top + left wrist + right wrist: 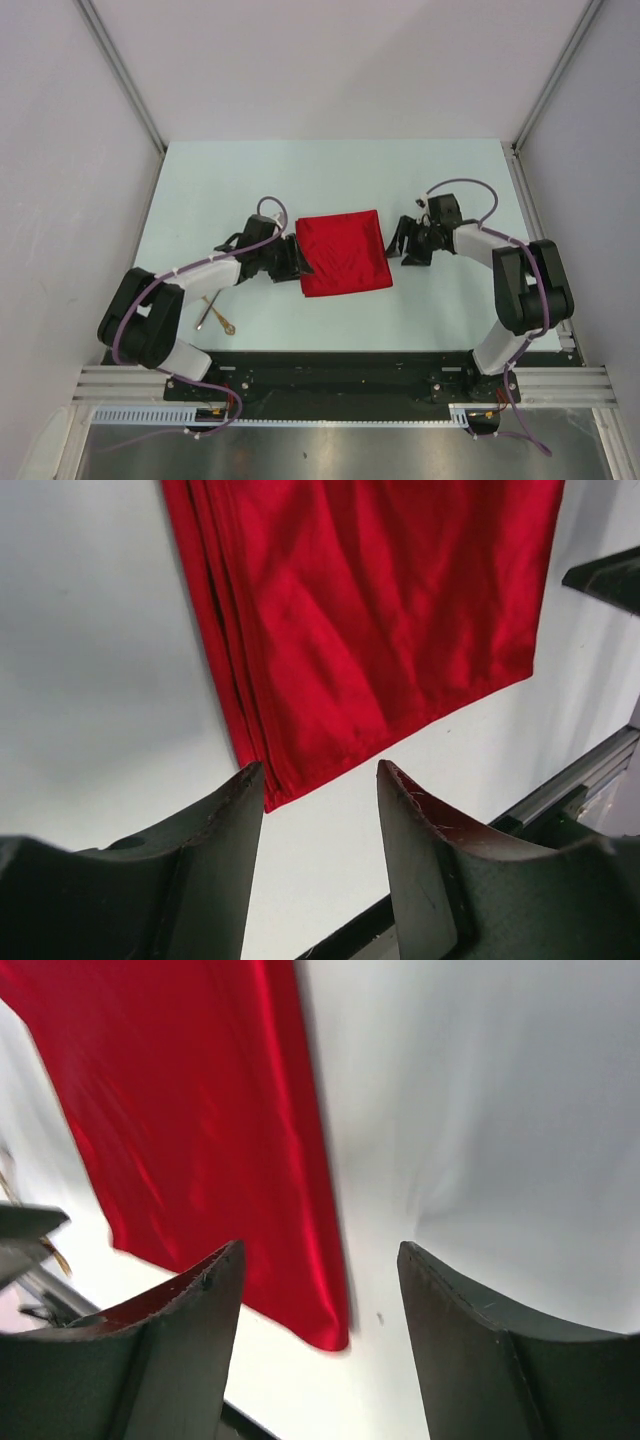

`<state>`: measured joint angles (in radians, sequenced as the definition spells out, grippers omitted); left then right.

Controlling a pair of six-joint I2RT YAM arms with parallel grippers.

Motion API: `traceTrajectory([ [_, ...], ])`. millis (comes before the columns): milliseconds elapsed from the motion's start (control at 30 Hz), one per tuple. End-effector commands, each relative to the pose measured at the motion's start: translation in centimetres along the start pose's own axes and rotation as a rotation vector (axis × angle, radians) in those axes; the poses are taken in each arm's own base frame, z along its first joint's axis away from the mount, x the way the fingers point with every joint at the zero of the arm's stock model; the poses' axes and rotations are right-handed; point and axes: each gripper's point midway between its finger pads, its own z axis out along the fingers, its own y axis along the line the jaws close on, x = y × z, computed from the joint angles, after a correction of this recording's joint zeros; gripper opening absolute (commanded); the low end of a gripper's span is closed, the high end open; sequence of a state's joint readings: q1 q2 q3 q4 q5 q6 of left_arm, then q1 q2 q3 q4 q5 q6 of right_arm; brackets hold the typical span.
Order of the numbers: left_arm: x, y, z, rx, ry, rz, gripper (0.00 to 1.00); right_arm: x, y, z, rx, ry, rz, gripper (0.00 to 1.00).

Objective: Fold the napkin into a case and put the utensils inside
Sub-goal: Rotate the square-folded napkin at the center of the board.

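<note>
From above, the folded, nearly square napkin (343, 253) was seen slightly skewed between the left gripper (300, 260) and right gripper (402, 244). The utensils (215, 313) lay slanted, well left. At each wrist, fingers were seen parted, nothing clamped, with the napkin's edge just ahead.

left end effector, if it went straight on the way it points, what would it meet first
Most likely the napkin: its folded corner lies just ahead of the open left end effector, though height above the cloth is unclear.
</note>
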<state>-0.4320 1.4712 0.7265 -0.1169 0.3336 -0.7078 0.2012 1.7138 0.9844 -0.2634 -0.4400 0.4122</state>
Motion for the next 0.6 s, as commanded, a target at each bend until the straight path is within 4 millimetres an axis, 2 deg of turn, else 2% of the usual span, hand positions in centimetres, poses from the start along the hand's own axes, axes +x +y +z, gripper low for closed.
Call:
traceTrajectory([
  [0, 1.4, -0.3, 0.9, -0.019, 0.021, -0.001, 0.55, 2.9, -0.4, -0.7, -0.023, 0.006, 0.000, 0.67],
  [167, 2.3, 1.0, 1.7, -0.091, 0.039, -0.001, 0.54, 4.7, -0.7, -0.9, -0.046, 0.018, 0.015, 0.59],
  [433, 2.2, 2.3, 0.8, -0.152, -0.008, 0.009, 0.51, 6.7, -0.2, -0.1, -0.094, 0.036, 0.046, 0.44],
  [567, 2.8, 2.9, 1.6, -0.159, 0.022, 0.002, 0.54, 7.4, -0.4, 0.0, -0.088, 0.043, 0.047, 0.43],
])
